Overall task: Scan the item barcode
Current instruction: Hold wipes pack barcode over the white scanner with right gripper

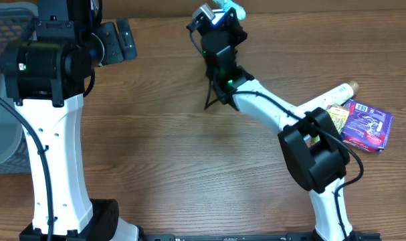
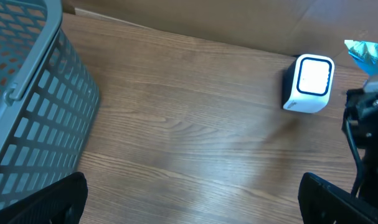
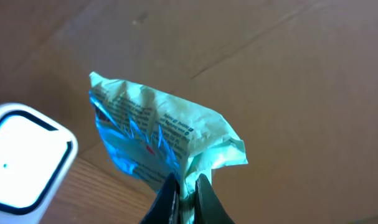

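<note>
My right gripper [image 3: 187,193] is shut on the crimped edge of a pale blue-green packet [image 3: 157,130] with printed text on its side. It holds the packet up at the table's far edge, right beside the white scanner box [image 3: 23,158]. From overhead the packet [image 1: 233,8] sits just right of the scanner [image 1: 206,17], with the right gripper [image 1: 224,20] under it. My left gripper [image 2: 192,199] is open and holds nothing; its black fingers [image 2: 58,199] frame bare wood. In its view the scanner [image 2: 310,84] faces the camera and the packet [image 2: 366,56] shows at the right edge.
A grey mesh basket [image 2: 27,106] stands at the left, seen overhead at the table's left edge [image 1: 2,80]. A purple packet [image 1: 366,125], a yellow packet [image 1: 338,115] and a cream tube [image 1: 336,94] lie at the right. Brown cardboard lines the far edge.
</note>
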Controlling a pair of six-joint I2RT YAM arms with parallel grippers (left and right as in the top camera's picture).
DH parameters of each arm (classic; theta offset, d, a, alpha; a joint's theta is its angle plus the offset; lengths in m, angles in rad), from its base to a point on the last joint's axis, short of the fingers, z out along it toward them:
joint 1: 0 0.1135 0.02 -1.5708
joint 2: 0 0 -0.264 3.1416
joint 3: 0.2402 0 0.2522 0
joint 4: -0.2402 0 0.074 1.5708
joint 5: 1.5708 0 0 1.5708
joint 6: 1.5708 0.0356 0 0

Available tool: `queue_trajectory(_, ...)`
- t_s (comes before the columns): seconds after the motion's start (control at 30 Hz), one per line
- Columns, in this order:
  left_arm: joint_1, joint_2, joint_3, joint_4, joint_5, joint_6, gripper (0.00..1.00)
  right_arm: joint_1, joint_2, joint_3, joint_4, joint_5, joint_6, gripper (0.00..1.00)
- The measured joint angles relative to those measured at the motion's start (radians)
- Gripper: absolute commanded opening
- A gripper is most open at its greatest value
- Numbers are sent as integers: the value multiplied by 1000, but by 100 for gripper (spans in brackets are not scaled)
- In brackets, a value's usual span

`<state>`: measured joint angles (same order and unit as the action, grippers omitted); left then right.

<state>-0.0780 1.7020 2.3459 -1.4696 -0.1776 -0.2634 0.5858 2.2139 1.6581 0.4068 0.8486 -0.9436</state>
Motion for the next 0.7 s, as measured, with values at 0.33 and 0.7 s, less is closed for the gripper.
queue_trajectory(0.33,0,0,0,0,0,0,100,-88,74,0,40,-95,-72,4)
queue_trajectory(0.7,0,0,0,0,0,0,100,-48,76,0,78,-197,-198,4)
